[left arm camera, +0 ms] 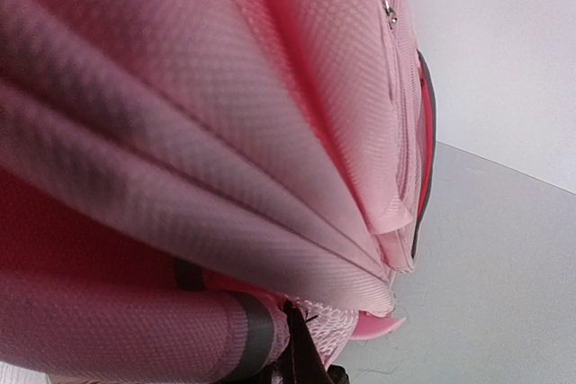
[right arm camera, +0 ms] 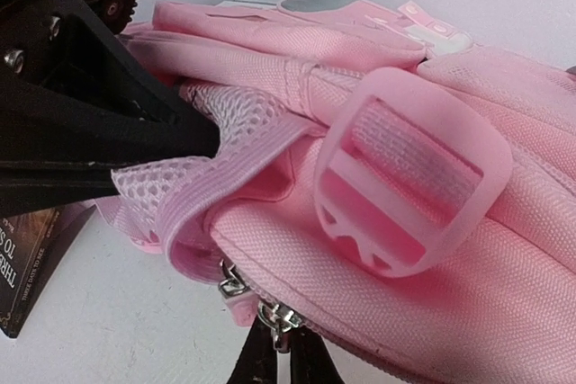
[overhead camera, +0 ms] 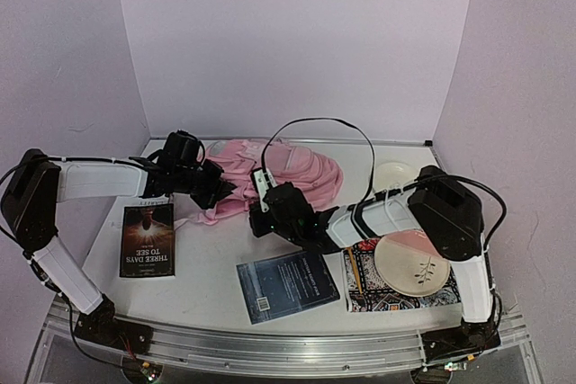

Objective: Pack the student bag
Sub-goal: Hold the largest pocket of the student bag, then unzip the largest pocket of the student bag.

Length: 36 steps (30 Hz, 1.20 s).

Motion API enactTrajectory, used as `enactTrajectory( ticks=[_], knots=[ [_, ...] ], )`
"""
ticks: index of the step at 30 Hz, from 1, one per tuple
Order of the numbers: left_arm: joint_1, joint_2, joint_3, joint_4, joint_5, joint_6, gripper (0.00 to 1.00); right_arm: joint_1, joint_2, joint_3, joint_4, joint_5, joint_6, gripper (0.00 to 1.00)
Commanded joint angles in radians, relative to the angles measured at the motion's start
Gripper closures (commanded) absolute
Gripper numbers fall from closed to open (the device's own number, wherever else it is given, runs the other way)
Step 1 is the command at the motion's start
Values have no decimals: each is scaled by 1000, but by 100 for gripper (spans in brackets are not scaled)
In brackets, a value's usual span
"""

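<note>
Left claw [overhead camera: 214, 188] is clamped shut on the left edge of the student bag [overhead camera: 301, 173], which lies at the middle back of the table [overhead camera: 207, 272]; right claw [overhead camera: 259, 216] pinches the bag's near edge. From the left wrist, folded pink fabric fills the view. From the right wrist, the closed tips grip a metal zipper pull [right arm camera: 281, 317] below a pink buckle [right arm camera: 409, 177].

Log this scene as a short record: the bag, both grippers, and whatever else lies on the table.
bag: pink student bag, lying at back centre
left gripper: shut on the bag's mesh strap
right gripper: shut on a zipper pull
books: Three Days to See, left; blue book, front centre
placemat: patterned, right
dishes: pink and cream plate on patterned placemat; white dish behind
</note>
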Motion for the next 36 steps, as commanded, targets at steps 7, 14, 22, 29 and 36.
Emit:
enactTrajectory(
  ticks=[7,14,22,29,36],
  knots=[
    [65,21,93,15,27,177,100,1,-207,-184,-80,-77,5,100],
    [176,108,174,-63,52,338,100,0,-361,-308,-188,-115,-11,100],
    [271,310,404,-219,27,622,100,-3,-461,-332,-367,-144,-84,100],
    [358,515,650,-310,16,773,98,-4,-444,-229,-448,-213,-123,100],
    [371,567,756,-346,99,805,63,-4,-290,29,-503,-348,-106,100]
  ],
)
